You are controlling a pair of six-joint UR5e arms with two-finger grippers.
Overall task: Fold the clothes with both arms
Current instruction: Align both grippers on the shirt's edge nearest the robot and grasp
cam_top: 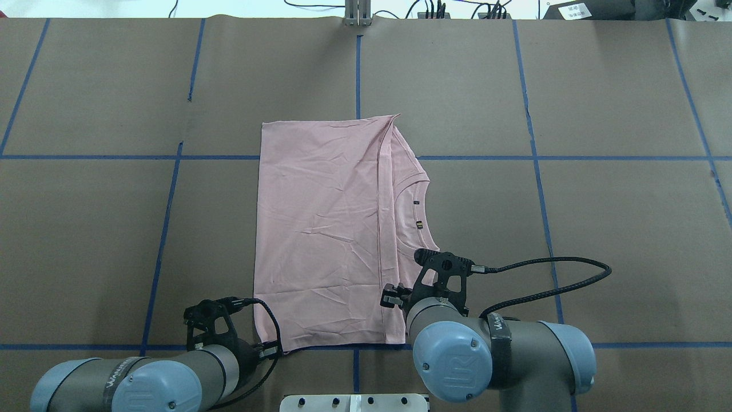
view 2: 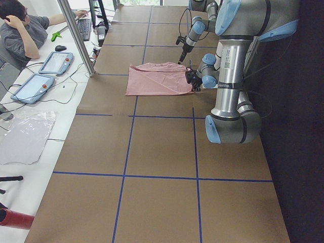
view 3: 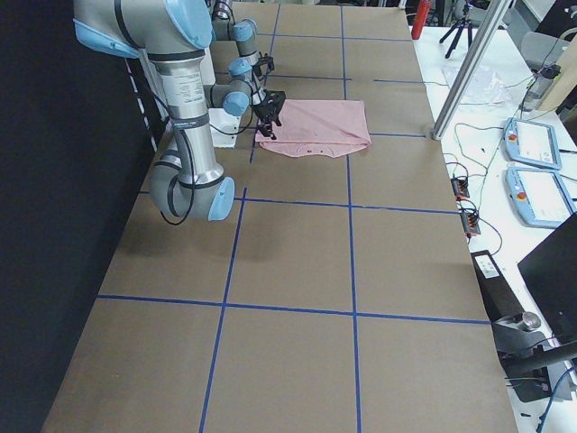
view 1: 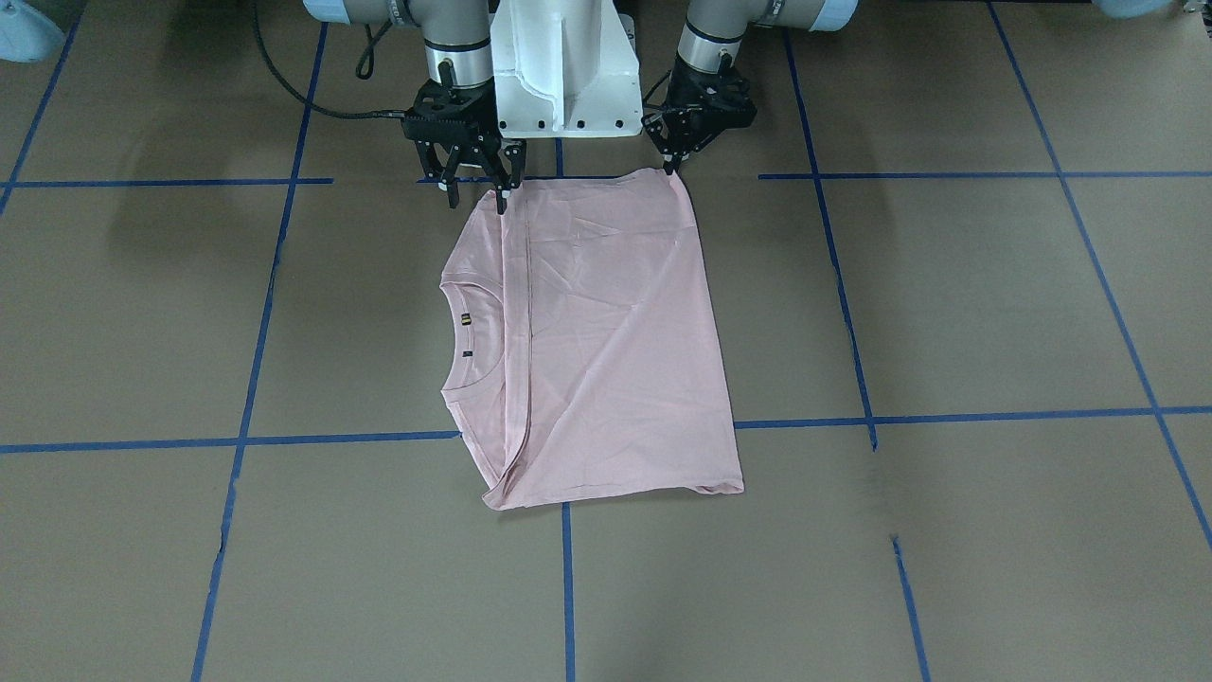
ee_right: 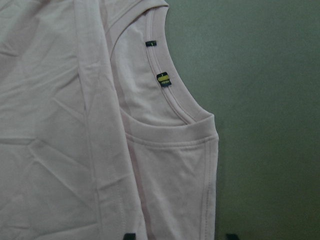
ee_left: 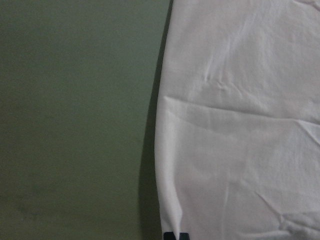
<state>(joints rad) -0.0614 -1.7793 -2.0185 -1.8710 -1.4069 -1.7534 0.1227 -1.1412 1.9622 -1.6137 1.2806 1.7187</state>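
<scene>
The pale pink T-shirt [view 1: 606,341] lies folded flat on the brown table, with its ribbed collar [view 1: 464,332] and a small label showing; the print is hidden. It also shows in the overhead view [cam_top: 320,229]. My left gripper [view 1: 674,170] is shut on the shirt's near corner at the table surface; the left wrist view shows its tips [ee_left: 176,235] together on the cloth edge. My right gripper [view 1: 477,201] is open over the other near corner by the shoulder. In the right wrist view [ee_right: 180,236] one tip is over cloth and one over bare table.
The white pedestal base [view 1: 563,76] stands between the two arms, just behind the shirt. Blue tape lines [view 1: 568,587] grid the brown table. A black cable [cam_top: 543,280] loops from the right wrist. An operator [view 2: 20,30] sits at a side desk with tablets.
</scene>
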